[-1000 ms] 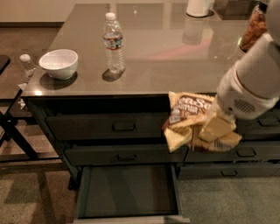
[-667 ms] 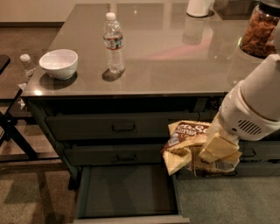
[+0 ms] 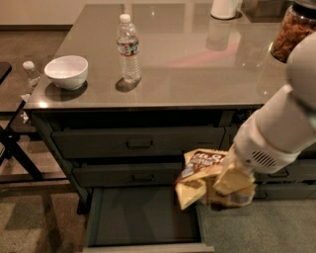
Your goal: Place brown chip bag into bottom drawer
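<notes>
The brown chip bag (image 3: 201, 174), crinkled with a dark brown panel, white lettering and pale yellow edges, hangs in my gripper (image 3: 232, 184). The gripper is shut on the bag's right side and holds it in the air over the right back corner of the bottom drawer (image 3: 143, 217). That drawer is pulled out at the foot of the left stack, with a flat dark floor and a lighter rim. My white arm (image 3: 279, 128) comes in from the upper right and hides part of the right drawer stack.
On the grey countertop (image 3: 197, 59) stand a white bowl (image 3: 66, 72), a water bottle (image 3: 128, 48), a clear jar of brown snacks (image 3: 291, 29) and a white container (image 3: 224, 7). Two shut drawers (image 3: 138, 143) sit above the open one. A dark stand (image 3: 15, 143) is left.
My gripper has lowered the bag from the top-drawer level down towards the open bottom drawer and slightly left. The drawer has stayed open.
</notes>
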Tool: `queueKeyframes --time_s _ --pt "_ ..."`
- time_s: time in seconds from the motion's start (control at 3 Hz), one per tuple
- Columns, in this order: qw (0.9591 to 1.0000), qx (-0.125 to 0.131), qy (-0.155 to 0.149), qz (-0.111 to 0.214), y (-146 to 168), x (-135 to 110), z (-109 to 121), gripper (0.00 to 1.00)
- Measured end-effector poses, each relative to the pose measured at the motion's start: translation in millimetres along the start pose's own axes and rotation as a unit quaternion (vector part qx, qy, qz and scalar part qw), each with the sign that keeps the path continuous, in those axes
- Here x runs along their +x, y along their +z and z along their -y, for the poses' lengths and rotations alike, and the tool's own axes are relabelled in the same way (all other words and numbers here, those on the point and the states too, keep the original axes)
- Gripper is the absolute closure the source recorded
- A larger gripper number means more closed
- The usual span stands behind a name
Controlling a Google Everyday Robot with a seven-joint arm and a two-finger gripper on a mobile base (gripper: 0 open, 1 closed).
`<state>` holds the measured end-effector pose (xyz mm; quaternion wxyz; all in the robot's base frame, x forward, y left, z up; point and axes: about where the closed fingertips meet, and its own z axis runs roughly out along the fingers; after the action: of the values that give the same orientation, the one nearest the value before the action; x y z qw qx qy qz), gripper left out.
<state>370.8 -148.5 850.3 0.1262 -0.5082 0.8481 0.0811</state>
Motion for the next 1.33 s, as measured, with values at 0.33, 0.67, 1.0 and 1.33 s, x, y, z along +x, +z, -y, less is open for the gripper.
queueKeyframes --time_s 0.33,0.67,1.0,1.33 --pt "0.9990 -0.044 0.008 0.008 58.4 -3.8 -16.1 1.00" --pt "0.9967 -0.075 0.025 0.020 106.6 -8.5 -24.4 1.00" --pt "0.9967 -0.075 0.025 0.021 106.6 -8.5 -24.4 1.00" --pt "0.9953 -0.083 0.035 0.034 139.4 -8.5 -22.0 1.00"
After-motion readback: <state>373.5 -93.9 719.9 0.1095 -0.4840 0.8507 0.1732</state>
